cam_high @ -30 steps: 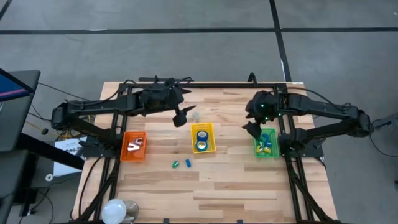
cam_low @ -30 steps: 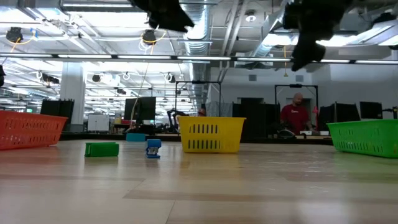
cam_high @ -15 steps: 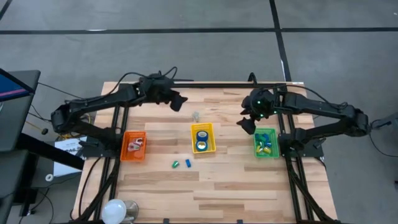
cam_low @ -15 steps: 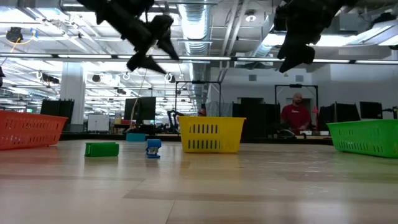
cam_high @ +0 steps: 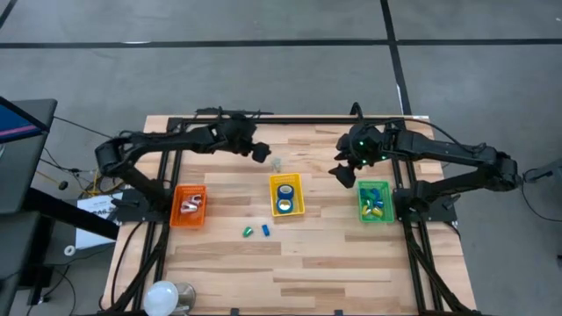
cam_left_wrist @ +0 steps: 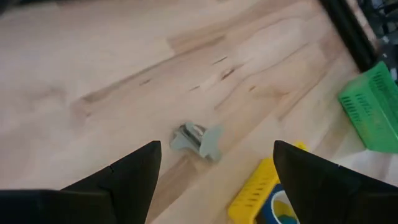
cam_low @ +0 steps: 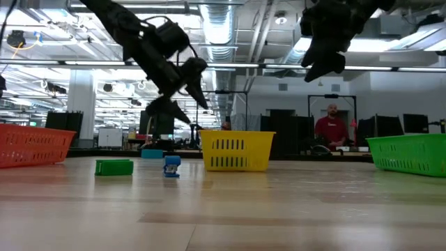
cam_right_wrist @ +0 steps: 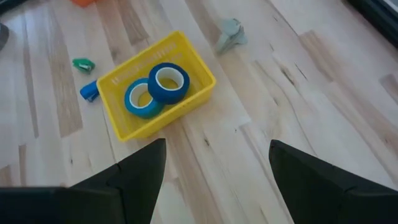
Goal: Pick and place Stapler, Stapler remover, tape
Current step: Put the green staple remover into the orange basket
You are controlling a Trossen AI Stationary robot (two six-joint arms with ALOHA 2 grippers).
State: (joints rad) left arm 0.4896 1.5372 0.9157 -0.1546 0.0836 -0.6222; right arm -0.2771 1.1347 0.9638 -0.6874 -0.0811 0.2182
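High view shows two tape rolls (cam_high: pixel 284 196) in the yellow basket (cam_high: pixel 286 179) at the middle of the table (cam_high: pixel 316 263). A grey remover (cam_high: pixel 277 163) lies on the wood just behind this basket, toward the far edge. The left gripper (cam_high: pixel 260 153) hovers beside the remover, fingers apart, holding nothing. The right gripper (cam_high: pixel 342 173) hangs between the yellow basket and the green basket (cam_high: pixel 375 202), also fingers apart and empty. A green stapler (cam_high: pixel 248 232) and a blue stapler (cam_high: pixel 264 230) lie nearer the front edge. An orange basket (cam_high: pixel 188 206) stands toward the left edge.
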